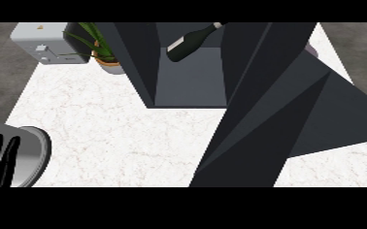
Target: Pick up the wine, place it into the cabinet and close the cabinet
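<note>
The wine bottle (188,42) is dark with a pale label and a light cap. It lies tilted inside the open dark grey cabinet (190,85), its neck pointing to the upper right. No hand touches it. A large dark door panel (287,106) of the cabinet swings out across the right half of the view and hides what lies behind it. My left hand (8,159) shows at the lower left edge in front of a round grey metal object, fingers straight, holding nothing. My right hand shows nowhere.
A grey toaster (39,41) stands at the back left, with a potted green plant (100,51) beside the cabinet's left wall. The white marble counter (122,126) stretches between my left hand and the cabinet.
</note>
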Robot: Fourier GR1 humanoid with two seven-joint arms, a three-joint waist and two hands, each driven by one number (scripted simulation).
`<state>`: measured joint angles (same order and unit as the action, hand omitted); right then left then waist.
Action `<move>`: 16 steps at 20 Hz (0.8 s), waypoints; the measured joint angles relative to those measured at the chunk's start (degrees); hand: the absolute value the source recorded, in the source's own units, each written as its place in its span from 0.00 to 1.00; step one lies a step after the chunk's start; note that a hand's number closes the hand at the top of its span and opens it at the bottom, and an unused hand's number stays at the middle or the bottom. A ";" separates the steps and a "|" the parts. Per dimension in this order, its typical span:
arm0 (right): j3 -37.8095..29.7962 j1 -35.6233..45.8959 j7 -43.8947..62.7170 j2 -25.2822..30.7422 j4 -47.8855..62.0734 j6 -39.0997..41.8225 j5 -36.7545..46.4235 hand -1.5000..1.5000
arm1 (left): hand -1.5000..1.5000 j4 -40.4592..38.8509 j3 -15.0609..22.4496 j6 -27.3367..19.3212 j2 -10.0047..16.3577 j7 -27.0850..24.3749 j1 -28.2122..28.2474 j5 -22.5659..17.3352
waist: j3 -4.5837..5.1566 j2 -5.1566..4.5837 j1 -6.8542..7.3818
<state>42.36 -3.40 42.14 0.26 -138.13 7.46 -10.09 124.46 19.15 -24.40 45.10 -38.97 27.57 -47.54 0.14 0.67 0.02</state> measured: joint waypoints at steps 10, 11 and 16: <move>5.97 7.75 -1.82 3.73 0.55 -14.91 13.46 1.00 | 0.00 -2.06 -6.78 7.73 1.75 1.43 2.21 -4.09 | 0.06 -0.02 0.27; 6.34 8.69 -1.74 4.26 0.56 -16.13 14.46 1.00 | 0.00 -1.97 -6.81 7.97 1.62 1.76 2.11 -4.28 | 0.06 -0.03 0.25; 7.88 16.24 -0.73 7.31 1.54 -22.06 16.46 1.00 | 0.00 -1.90 -8.26 9.71 1.49 3.58 1.33 -6.01 | 0.07 -0.26 0.81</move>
<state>50.24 12.84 41.41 7.58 -136.59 -14.60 6.37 122.56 10.89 -14.69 46.59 -35.40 28.90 -53.55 0.21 0.41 0.83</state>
